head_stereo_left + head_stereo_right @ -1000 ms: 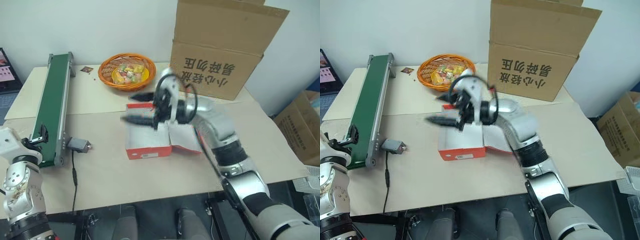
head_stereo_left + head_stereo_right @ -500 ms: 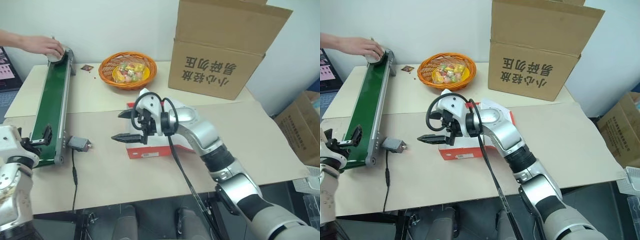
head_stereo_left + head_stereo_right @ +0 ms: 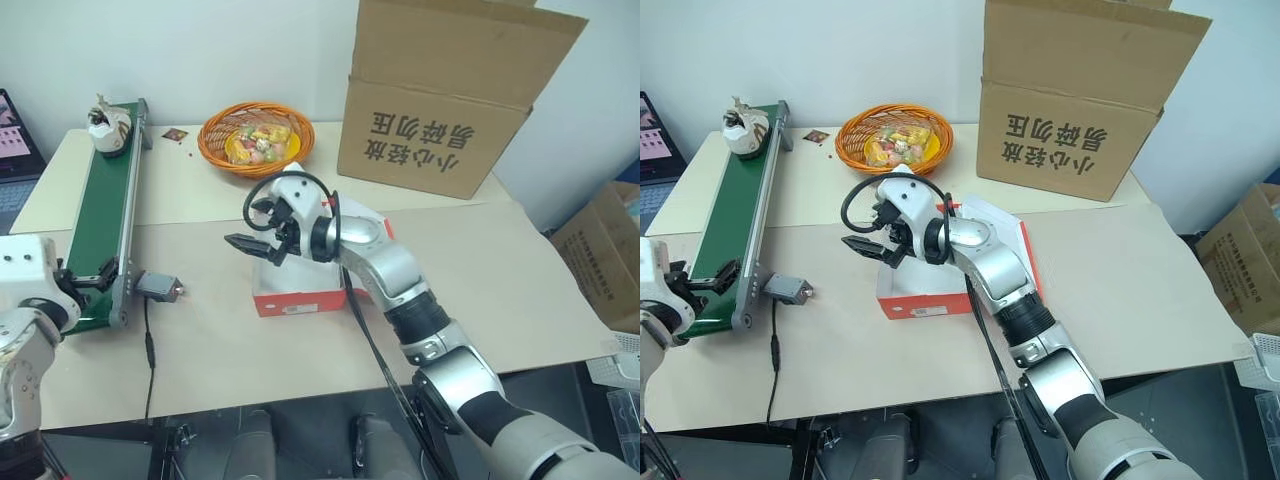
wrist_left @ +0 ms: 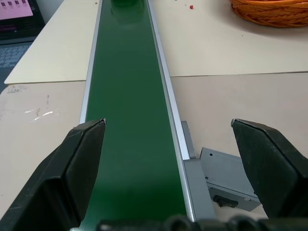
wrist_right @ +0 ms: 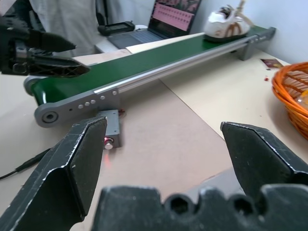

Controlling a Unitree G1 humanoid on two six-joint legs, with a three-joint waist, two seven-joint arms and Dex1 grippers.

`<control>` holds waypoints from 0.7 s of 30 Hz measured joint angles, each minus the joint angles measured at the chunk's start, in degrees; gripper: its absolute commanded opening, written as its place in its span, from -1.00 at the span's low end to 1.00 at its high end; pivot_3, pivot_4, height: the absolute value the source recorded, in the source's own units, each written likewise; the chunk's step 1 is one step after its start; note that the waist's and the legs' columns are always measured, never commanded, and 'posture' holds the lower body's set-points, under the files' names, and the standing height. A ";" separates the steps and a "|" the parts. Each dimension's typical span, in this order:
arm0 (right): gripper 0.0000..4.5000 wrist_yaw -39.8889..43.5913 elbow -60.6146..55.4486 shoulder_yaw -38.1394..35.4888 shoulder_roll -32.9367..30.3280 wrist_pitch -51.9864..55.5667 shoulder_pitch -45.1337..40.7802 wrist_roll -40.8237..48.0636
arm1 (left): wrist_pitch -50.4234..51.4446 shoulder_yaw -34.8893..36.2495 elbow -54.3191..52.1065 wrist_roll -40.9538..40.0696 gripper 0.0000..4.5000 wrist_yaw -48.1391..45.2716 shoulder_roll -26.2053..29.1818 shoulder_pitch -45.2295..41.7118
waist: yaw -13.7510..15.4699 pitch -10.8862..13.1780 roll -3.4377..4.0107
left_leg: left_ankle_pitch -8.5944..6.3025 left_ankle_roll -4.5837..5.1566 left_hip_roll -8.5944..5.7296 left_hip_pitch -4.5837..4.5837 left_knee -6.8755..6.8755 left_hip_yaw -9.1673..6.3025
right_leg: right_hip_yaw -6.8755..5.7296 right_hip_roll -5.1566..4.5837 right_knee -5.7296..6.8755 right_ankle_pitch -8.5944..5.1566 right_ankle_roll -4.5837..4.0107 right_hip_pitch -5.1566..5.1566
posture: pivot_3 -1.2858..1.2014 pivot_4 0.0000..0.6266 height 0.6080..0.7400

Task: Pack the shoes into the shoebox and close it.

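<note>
Both jaws stand wide, holding nothing. Right gripper (image 3: 248, 246) hovers level above the shoebox (image 3: 300, 290), pointing toward the belt (image 3: 100, 215); left gripper (image 4: 168, 159) waits at its near end. One shoe (image 3: 108, 125) sits at the far end. Step: fetch shoe. Next: grasp it on arrival.

On the table (image 3: 230, 350): belt (image 3: 100, 215) along the left side, one shoe (image 3: 108, 128) at its far end. Basket (image 3: 254, 141) right of the belt's far end, carton (image 3: 445, 95) further right at the back. Shoebox (image 3: 300, 295) mid-table, in front of basket. Right gripper (image 3: 868, 246) over the shoebox's left edge. Left gripper (image 4: 168, 159) at the belt's near end. Small motor box (image 3: 158, 288) just right of that end. Laptop (image 5: 173, 12) beyond the table's left edge.
</note>
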 measured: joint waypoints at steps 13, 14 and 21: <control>0.97 -2.37 -4.04 -1.72 -0.24 3.26 3.01 0.14 | -1.36 -0.83 3.22 3.43 1.00 0.64 -1.94 -1.02 | 0.01 0.00 -0.02 | 0.01 0.00 0.00 0.00 0.02 0.00 | 0.00 0.00 0.01 0.05 0.09 0.03 | 0.03 -0.52 0.52; 0.97 -2.55 -4.40 -1.76 -0.15 3.69 3.28 0.19 | -0.79 -0.81 3.24 3.48 1.00 0.82 -1.93 -1.19 | 0.01 0.00 -0.02 | 0.01 0.00 0.00 0.00 0.02 0.00 | 0.00 0.00 0.02 0.08 0.14 0.03 | 0.03 -0.52 0.52; 0.97 -3.91 -5.35 -2.46 0.03 4.49 3.80 0.60 | 0.36 -0.79 5.68 4.65 1.00 0.63 -1.37 -2.05 | 0.00 0.00 -0.02 | 0.01 0.00 0.00 0.00 0.03 0.00 | 0.00 0.00 0.02 0.10 0.17 0.03 | 0.03 -0.52 0.52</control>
